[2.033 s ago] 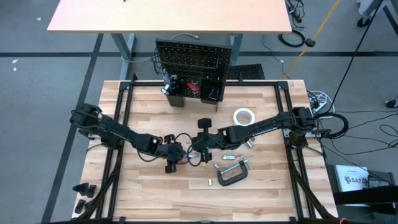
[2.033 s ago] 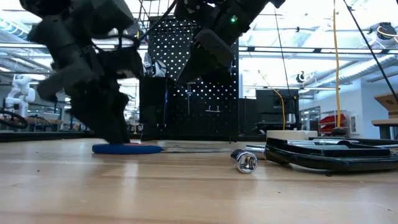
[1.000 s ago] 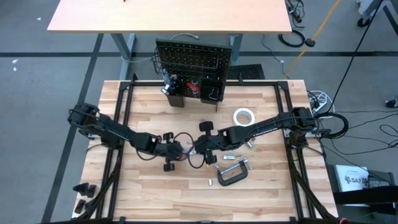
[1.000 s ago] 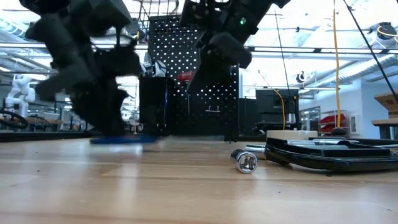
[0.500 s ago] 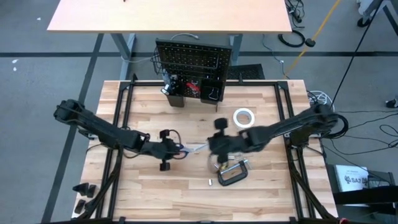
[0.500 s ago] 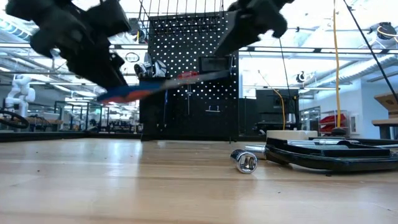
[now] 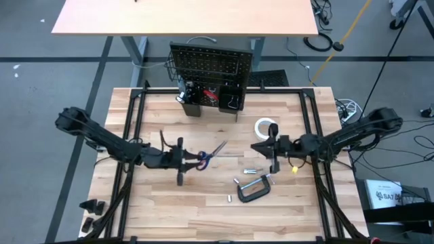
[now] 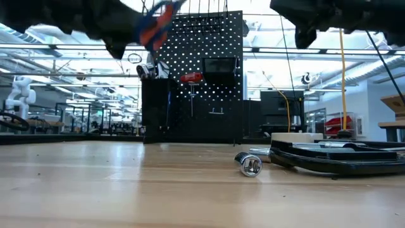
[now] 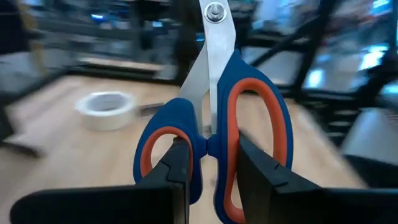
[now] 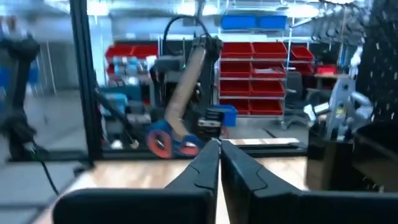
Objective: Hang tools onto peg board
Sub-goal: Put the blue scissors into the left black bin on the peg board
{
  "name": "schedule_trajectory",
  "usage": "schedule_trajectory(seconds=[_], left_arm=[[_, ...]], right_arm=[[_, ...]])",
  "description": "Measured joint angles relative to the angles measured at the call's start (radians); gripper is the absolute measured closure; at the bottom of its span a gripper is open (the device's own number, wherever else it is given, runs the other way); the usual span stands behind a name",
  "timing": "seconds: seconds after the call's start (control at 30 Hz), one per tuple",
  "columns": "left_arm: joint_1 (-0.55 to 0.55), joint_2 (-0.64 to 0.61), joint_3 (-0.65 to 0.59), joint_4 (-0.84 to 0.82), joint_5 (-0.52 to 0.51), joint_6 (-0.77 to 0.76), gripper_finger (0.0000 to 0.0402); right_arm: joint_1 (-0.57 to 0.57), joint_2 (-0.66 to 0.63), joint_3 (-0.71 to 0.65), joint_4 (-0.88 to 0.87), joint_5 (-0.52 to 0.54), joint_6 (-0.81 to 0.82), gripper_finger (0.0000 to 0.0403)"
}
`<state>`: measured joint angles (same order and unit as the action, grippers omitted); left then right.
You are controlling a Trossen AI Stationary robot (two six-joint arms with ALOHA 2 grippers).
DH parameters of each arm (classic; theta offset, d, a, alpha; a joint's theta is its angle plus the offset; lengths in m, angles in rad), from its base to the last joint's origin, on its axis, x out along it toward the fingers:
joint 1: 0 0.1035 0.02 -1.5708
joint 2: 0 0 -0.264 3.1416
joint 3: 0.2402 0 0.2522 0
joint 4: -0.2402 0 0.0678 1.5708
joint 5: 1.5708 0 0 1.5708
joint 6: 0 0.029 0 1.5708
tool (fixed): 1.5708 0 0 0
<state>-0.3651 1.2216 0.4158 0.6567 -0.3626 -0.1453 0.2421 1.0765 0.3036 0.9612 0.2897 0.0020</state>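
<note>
The scissors (image 7: 203, 158), blue handles with orange inside the loops, hang in the air over the table's middle. My left gripper (image 7: 186, 161) is shut on them; in the low view they show high up (image 8: 158, 22). My right gripper (image 7: 258, 146) is shut and holds nothing, standing level right of centre, apart from the scissors. The peg board (image 7: 210, 64) stands upright at the far edge, with a red tool (image 8: 191, 78) on it. The white tape roll (image 7: 266, 127) and the black C-clamp (image 7: 254, 188) lie flat on the table. My left gripper pinches the scissors where the two handle loops meet (image 9: 208, 142), one finger (image 9: 179, 163) in front of the small loop and the other in front of the large one. The fingers come nearly level from the table's left. The scissors are lifted clear, blades (image 9: 211, 50) pointing away from the gripper.
Small silver pieces (image 7: 252, 171) lie between the tape roll and the C-clamp, and one more (image 7: 229, 198) lies nearer the front edge. One black bin is at the peg board's lower left, and another hangs higher up on the board. Bare wood lies at the near left (image 7: 156, 203).
My left gripper has risen and tipped from pointing down to nearly level, lifting the scissors off the table; their blades now point toward the far right. My right gripper, shut, has drawn back from the scissors toward the table's right edge and tipped up to level.
</note>
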Motion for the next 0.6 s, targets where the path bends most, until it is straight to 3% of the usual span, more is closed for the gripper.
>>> schedule_trajectory(seconds=[0.17,0.37,0.6], left_arm=[[-0.031,0.062,0.043,-0.048,-0.209,0.120,0.0324],[-0.075,0.112,0.157,-0.165,-0.431,0.247,0.0324],[-0.092,0.158,0.273,-0.299,-0.627,0.257,0.0325]], right_arm=[[-0.014,0.049,0.031,0.000,0.061,0.165,0.0357],[-0.032,0.168,0.104,-0.026,0.074,0.253,0.0268],[-0.028,0.322,0.239,-0.024,0.070,0.139,0.0168]])
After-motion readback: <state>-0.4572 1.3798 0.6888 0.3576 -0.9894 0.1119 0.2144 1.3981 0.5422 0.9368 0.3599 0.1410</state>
